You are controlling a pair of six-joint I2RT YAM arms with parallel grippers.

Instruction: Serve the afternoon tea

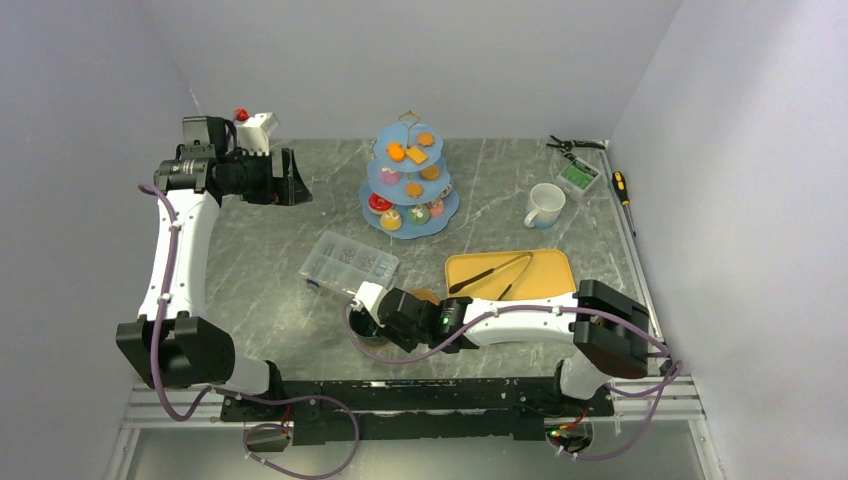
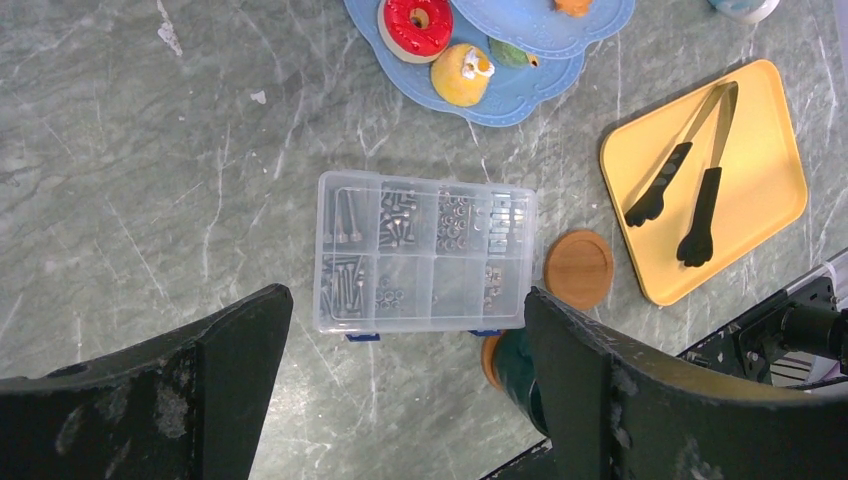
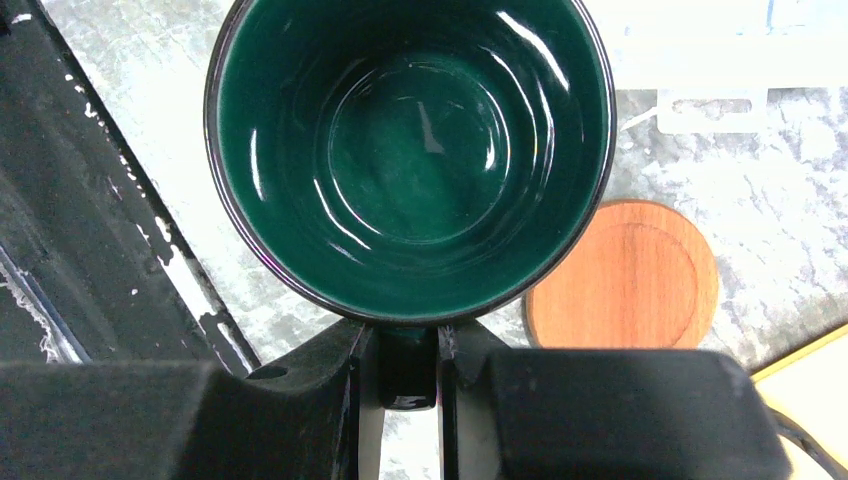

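Note:
My right gripper (image 1: 376, 322) is shut on the handle of the dark-green mug (image 1: 357, 326) near the table's front edge. In the right wrist view the empty mug (image 3: 410, 150) fills the frame, and my gripper (image 3: 400, 350) pinches its handle (image 3: 405, 375). The light-blue three-tier stand (image 1: 410, 185) holds several toy doughnuts and cakes at the back middle. A red doughnut (image 2: 418, 27) and a yellow cake (image 2: 463, 75) sit on its bottom tier. The white mug (image 1: 545, 205) stands at the back right. My left gripper (image 1: 292, 180) is raised at the back left, open and empty (image 2: 407, 295).
A clear compartment box (image 1: 348, 262) of screws lies left of centre. A yellow tray (image 1: 545, 262) holds black tongs (image 1: 490, 272). A round wooden coaster (image 3: 625, 275) lies by the mug, and one also shows beside the box (image 2: 578, 270). Tools lie at the back right corner (image 1: 578, 160).

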